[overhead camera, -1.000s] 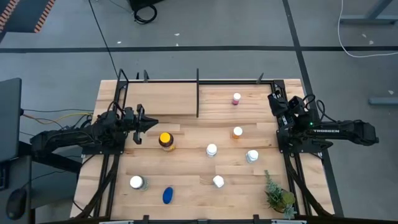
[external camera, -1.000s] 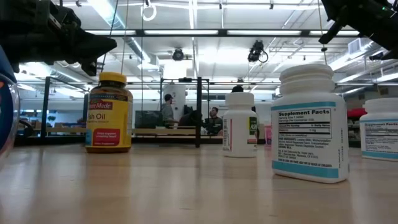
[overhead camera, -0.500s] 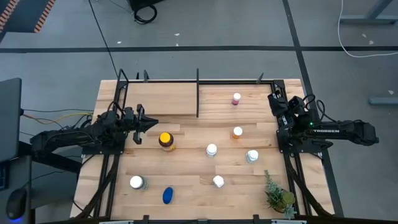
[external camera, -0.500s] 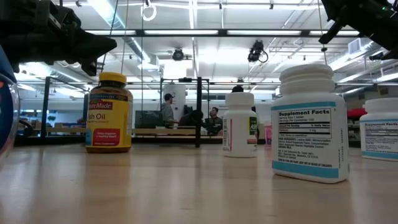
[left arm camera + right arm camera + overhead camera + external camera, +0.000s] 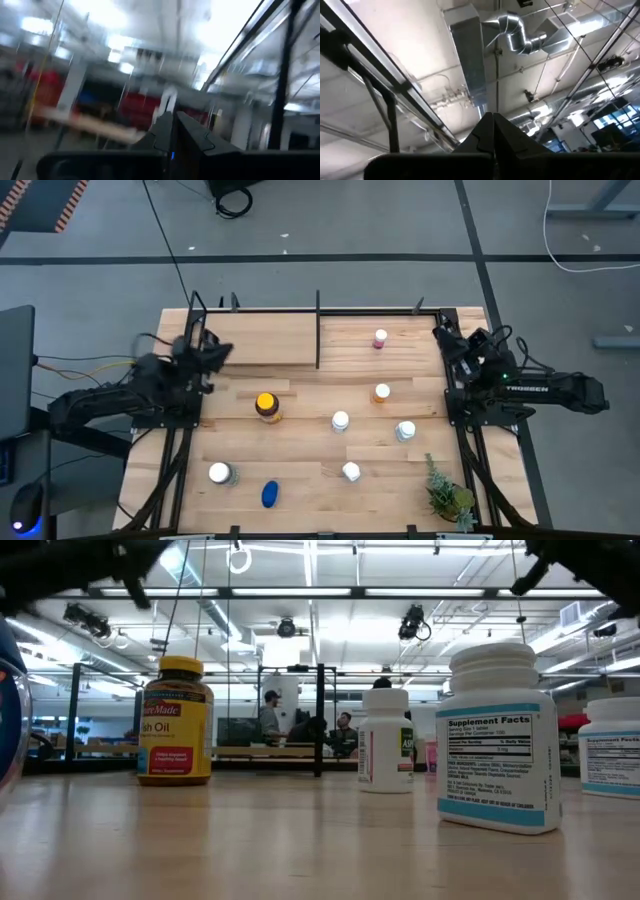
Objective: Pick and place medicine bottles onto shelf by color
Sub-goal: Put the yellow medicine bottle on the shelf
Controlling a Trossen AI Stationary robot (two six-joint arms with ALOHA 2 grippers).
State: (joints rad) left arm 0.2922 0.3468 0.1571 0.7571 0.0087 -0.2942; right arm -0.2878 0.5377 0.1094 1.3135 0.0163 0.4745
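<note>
Left gripper has swung up and back toward the shelf corner since a second ago, fingers pressed together, empty; right gripper barely shifted, pinched shut, parked at the table's right edge. Looks like the left arm is still rising: amber bottle stands well below the left gripper, others lie farther out. Next the right gripper needs opening.
</note>
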